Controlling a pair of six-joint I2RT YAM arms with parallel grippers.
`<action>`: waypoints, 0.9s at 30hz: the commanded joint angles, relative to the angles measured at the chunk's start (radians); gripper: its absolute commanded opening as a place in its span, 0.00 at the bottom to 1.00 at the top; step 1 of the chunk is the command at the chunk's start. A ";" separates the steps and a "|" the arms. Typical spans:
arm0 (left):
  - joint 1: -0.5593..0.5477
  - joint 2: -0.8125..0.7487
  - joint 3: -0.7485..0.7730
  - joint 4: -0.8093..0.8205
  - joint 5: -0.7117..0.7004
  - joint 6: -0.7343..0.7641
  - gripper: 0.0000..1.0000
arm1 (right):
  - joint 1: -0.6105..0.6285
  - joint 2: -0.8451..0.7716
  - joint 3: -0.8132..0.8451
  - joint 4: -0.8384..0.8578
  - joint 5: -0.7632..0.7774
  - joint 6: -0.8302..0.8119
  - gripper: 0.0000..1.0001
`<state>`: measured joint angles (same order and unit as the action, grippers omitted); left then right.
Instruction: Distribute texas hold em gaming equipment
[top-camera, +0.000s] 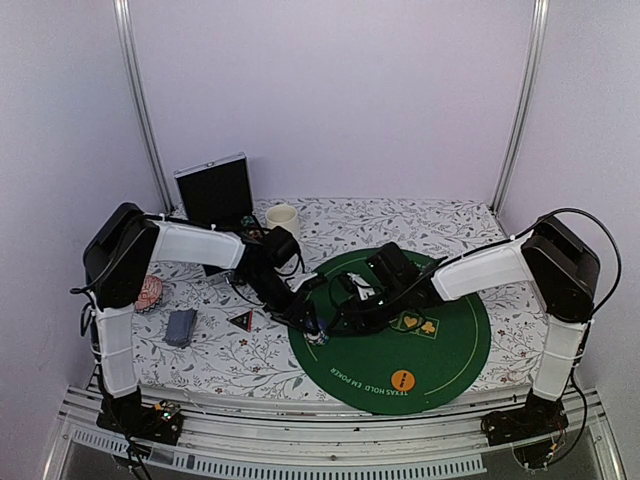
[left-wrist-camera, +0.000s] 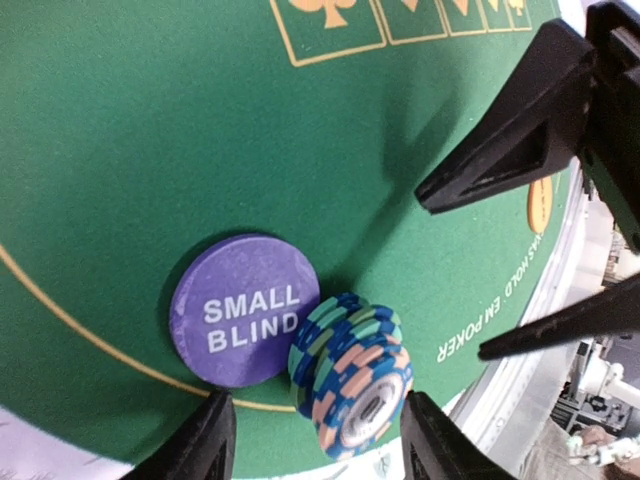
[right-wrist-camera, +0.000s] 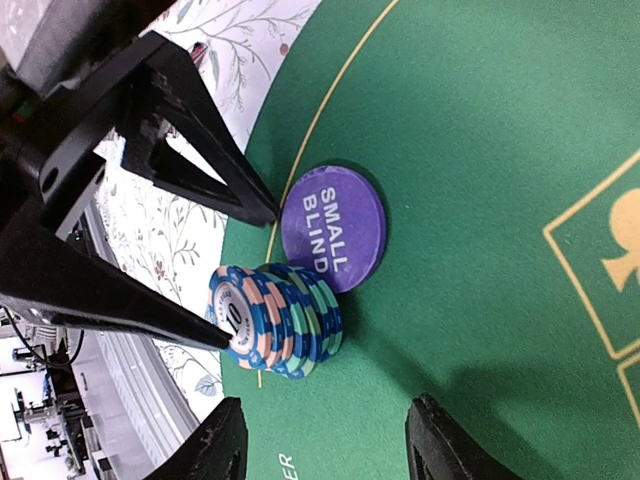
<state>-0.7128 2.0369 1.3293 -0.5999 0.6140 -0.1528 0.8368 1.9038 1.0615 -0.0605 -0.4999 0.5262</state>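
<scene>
While one chip stack (left-wrist-camera: 352, 372) stands on the left edge of the green mat (top-camera: 460, 340), most of the distributing looks undone. The stack sits just beside a purple "SMALL BLIND" disc (left-wrist-camera: 245, 310); whether the two touch I cannot tell. An orange disc (top-camera: 403, 379) lies on the mat's near part. By my reckoning, those three pieces are placed.

Off the mat, on the floral surface (top-camera: 450, 225), lie the cards (top-camera: 181, 326), the triangular token (top-camera: 240, 320) just beside them, and reddish chips (top-camera: 150, 292) at the far left, partly hidden by the left arm. These look like what is left to hand out.

The left fingers (left-wrist-camera: 205, 440) are spread on either side of the stack, with a gap showing on only one side in the wrist view, so they are pinching nothing. The right fingers (right-wrist-camera: 225, 440) are spread too and empty, hovering over the mat and aimed at the same stack from the other side.

Crowding is the hazard: both pairs of fingers meet over one small spot, tips near each other, and a careless move could topple the stack or shove the purple disc. A mug (top-camera: 282, 218) and a black case (top-camera: 214, 190) stand at the back, near the left arm's elbow but well apart from the chips.
</scene>
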 joint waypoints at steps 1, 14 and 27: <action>0.046 -0.102 0.061 -0.031 -0.029 0.041 0.60 | -0.018 -0.102 0.029 -0.068 0.060 -0.042 0.58; 0.413 0.032 0.502 -0.130 -0.371 0.422 0.81 | -0.131 -0.274 0.100 -0.306 0.145 -0.381 0.74; 0.434 0.210 0.538 0.040 -0.457 0.760 0.80 | -0.161 -0.226 0.104 -0.317 0.108 -0.445 0.76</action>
<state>-0.2749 2.2192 1.8355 -0.6117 0.1806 0.5098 0.6895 1.6581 1.1538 -0.3676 -0.3756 0.1085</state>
